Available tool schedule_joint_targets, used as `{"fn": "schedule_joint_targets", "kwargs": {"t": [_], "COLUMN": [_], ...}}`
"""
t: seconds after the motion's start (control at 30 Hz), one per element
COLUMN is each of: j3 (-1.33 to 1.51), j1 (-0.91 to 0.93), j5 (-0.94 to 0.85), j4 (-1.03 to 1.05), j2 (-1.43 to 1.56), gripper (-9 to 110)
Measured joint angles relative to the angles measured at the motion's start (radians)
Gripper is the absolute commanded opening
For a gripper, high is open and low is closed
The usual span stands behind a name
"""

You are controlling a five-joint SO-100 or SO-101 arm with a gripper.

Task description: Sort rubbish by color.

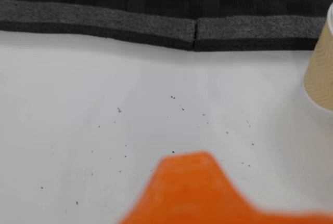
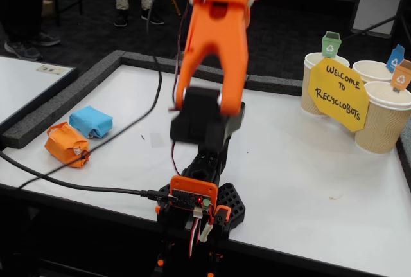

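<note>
One cup (image 1: 321, 63) stands at three o'clock in the wrist view; the orange gripper (image 1: 200, 193) shows at six o'clock above the bare worktop (image 1: 104, 104), and I cannot tell if it is open.

In the fixed view, the orange bundle (image 2: 66, 144) and blue bundle (image 2: 90, 121) lie touching at nine o'clock, long axes toward four o'clock. No green one is seen. I judge that the arm must next swing to them.

**Clearance and obstructions on the white table**

Open: the table (image 2: 308, 161) centre and near edge, fixed view. Obstructions: three paper cups (image 2: 385, 119) with yellow sign (image 2: 338, 94) at the far right corner; orange bundle (image 2: 66, 144) touching blue bundle (image 2: 90, 121) by the left edge; foam border (image 2: 58, 100) along left and far edges; black cable (image 2: 77, 184) across the near-left area.
</note>
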Motion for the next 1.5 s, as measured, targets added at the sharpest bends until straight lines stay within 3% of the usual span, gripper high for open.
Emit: {"fn": "schedule_joint_targets", "kwargs": {"t": [0.3,0.73,1.0,1.5], "j3": [0.225,0.275,0.328,0.221], "j1": [-0.044,-0.495,-0.638,-0.821], "j5": [0.000,0.000,0.000,0.000], "j4": [-0.092,-0.140,-0.181,-0.259], "j2": [0.170,0.202,0.199,-0.382], "gripper": [0,0,0,0]}}
